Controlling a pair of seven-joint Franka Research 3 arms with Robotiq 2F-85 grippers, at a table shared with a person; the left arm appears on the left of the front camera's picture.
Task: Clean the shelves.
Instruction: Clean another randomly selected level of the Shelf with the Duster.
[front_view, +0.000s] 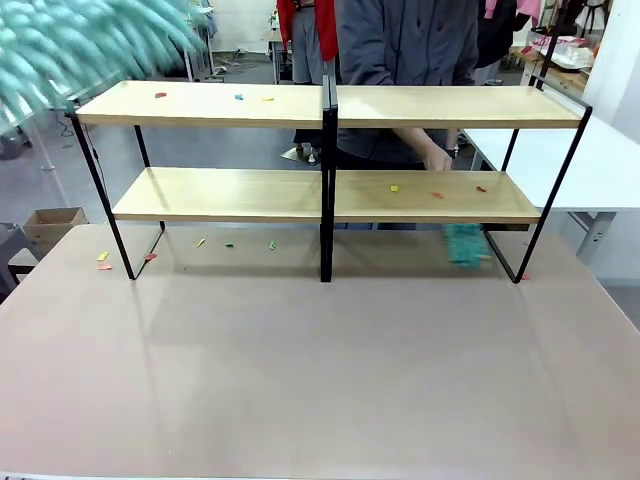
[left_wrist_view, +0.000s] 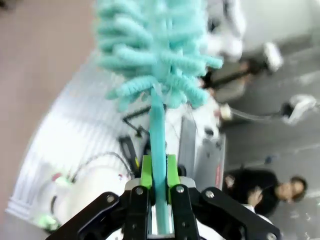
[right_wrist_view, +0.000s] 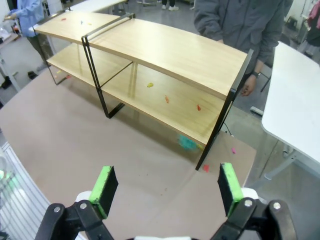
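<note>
A: Where do the shelves stand for the robot?

B: The shelves (front_view: 420, 105) stand on the desk (front_view: 320, 400), well ahead of the right fingers (right_wrist_view: 104, 189). Those fingers are spread wide with nothing between them.

A: And the left fingers?

B: The left fingers (left_wrist_view: 146, 172) are clamped on the thin handle of a teal duster (left_wrist_view: 157, 50). Its fluffy head rises straight beyond the fingertips. From the front it is a blur up near the left end of the upper board.

A: So which step is this?

B: Probably the sweep of the upper left board, where a few coloured scraps (front_view: 160, 95) lie. More sit on the lower right board and on the desk under the left half.

A: How is it done well?

B: The head should come down so that the fluff, not the handle, meets the wood. One long stroke toward an open edge would push the scraps off rather than scatter them. The grip sits around the middle of the handle, but hard pressing could still twist it between the pads, and a light touch seems wiser.

A: Anything to mind?

B: The person's hand (front_view: 436, 158) reaches under the upper board on the right, with a second duster (front_view: 464, 245) down by the desk. The left arm would do best on its own side of the black centre post (front_view: 326, 180).
</note>
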